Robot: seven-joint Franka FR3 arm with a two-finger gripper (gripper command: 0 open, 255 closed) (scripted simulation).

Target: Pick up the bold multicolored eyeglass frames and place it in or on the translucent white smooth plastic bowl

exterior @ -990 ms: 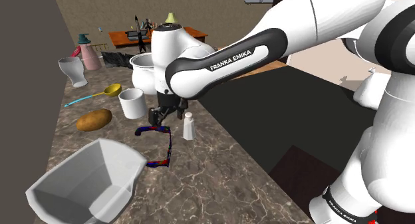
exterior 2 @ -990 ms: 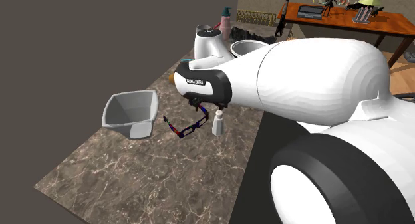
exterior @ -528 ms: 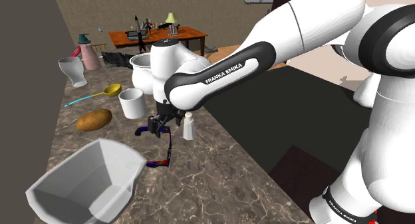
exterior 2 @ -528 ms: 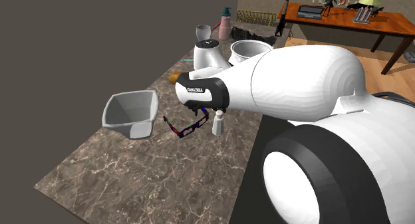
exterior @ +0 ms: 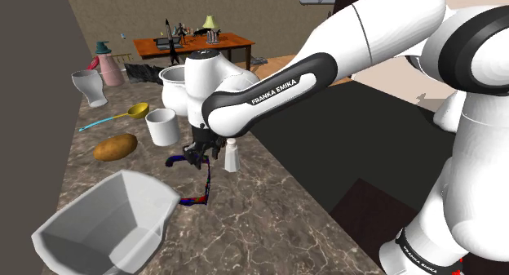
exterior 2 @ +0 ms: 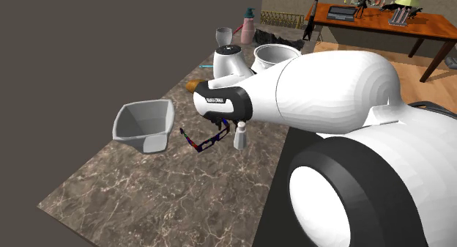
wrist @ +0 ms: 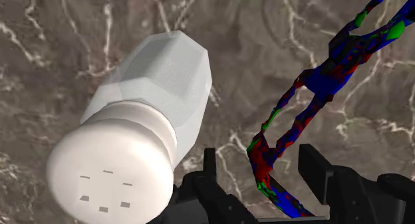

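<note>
the all-black two-finger gripper points down at a brown marble-patterned countertop. its fingers stand moderately apart and hold nothing. between them, touching neither as far as can be seen, runs a thin part of the bold eyeglass frames, mottled blue, red and green, lying on the stone. close beside one finger stands a white faceted salt shaker with a round perforated cap.

in the shoulder view the shaker is just beside the gripper at 3 o'clock, and the frames stretch from under the gripper toward 6 o'clock. the angular translucent white plastic bowl sits at 8 o'clock, near the frames' far end but apart from it. farther out, from 9 to 10 o'clock, are a brown potato, a white mug and a yellow spoon with a blue handle.

the step in hand looks like the grasp; carrying and placing are not yet begun. to do it well, the fingers should settle low enough to take the thin frame squarely between them, while keeping off the shaker, which is near enough to be knocked. the frames look light and may twist or slip, so a slow straight lift seems wise before swinging toward the bowl.
</note>
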